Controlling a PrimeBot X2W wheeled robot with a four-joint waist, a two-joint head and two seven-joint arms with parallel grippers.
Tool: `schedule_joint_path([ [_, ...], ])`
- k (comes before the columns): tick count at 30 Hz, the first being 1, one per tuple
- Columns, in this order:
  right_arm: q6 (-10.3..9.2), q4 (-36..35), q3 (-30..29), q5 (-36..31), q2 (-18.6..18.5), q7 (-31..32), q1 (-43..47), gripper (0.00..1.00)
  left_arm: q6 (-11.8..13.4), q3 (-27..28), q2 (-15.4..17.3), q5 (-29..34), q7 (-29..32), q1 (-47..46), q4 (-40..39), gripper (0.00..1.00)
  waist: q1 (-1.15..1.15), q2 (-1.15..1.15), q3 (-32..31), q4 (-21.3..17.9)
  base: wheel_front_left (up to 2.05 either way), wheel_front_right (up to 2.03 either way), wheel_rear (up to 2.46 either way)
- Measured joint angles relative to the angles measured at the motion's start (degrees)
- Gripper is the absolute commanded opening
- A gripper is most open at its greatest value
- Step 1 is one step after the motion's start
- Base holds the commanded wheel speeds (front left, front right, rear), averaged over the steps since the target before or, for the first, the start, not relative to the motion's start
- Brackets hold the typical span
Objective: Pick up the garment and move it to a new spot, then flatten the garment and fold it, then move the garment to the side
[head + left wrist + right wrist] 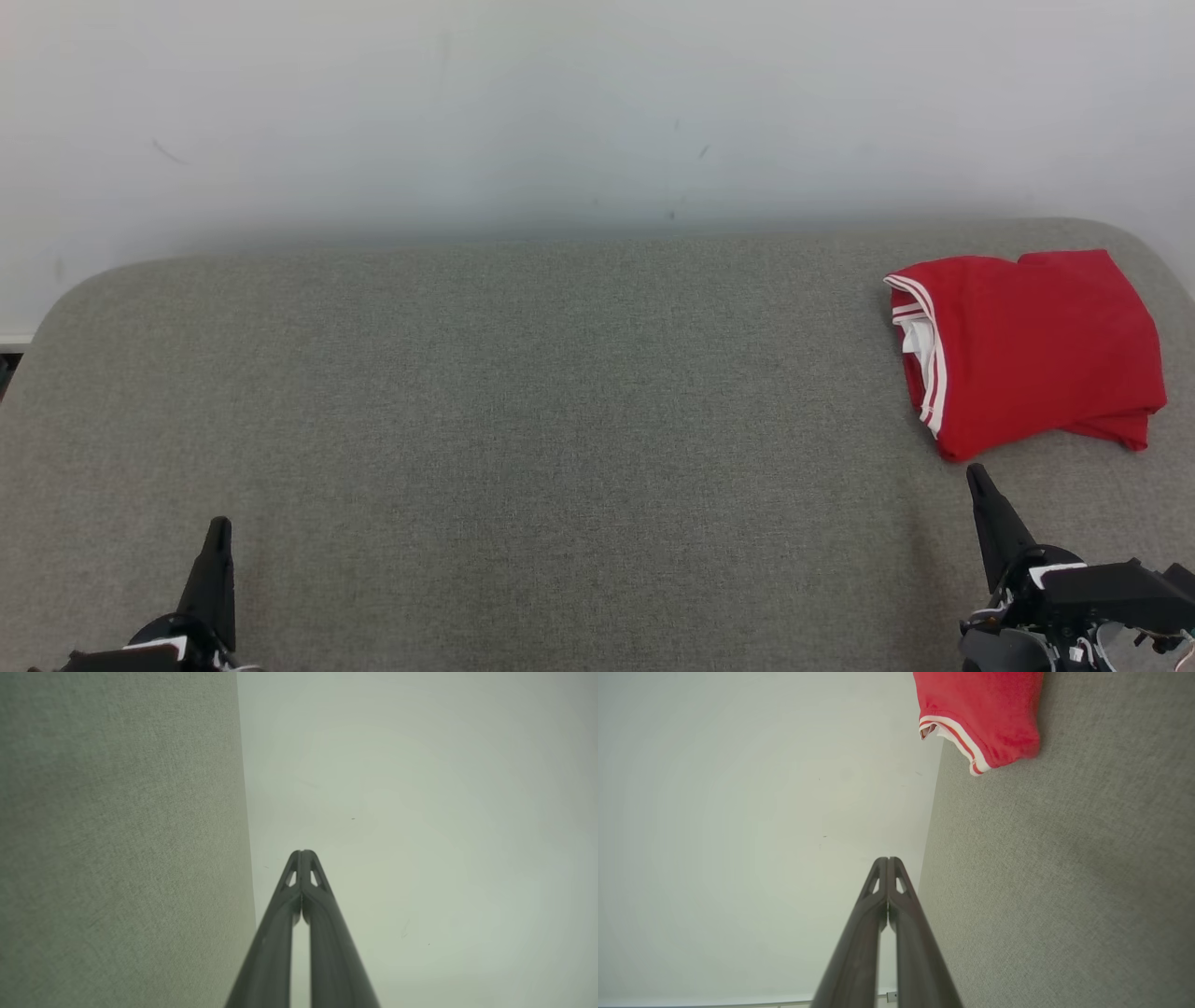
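Garment [1027, 350], red with white trim and folded, lies at two o'clock on the grey padded surface [523, 401]. Right gripper [977, 476] sits at five o'clock, just short of it, fingers pressed together and empty; left gripper [219, 527], at seven o'clock, likewise.

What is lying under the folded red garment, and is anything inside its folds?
The red garment lies on the grey fabric surface. At its open left edge, white fabric shows between the red layers. Anything deeper inside and the surface beneath is covered.
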Motion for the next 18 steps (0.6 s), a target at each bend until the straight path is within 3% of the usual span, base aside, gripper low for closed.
schedule_joint_path([
  [18,0.01,0.0,0.0,0.0,0.0,0.0,0.0,0.00,0.0,0.0,0.0,0.0,0.0,0.0,0.0,0.00,0.00,0.00,0.0,0.0,0.00,0.00,0.00],
])
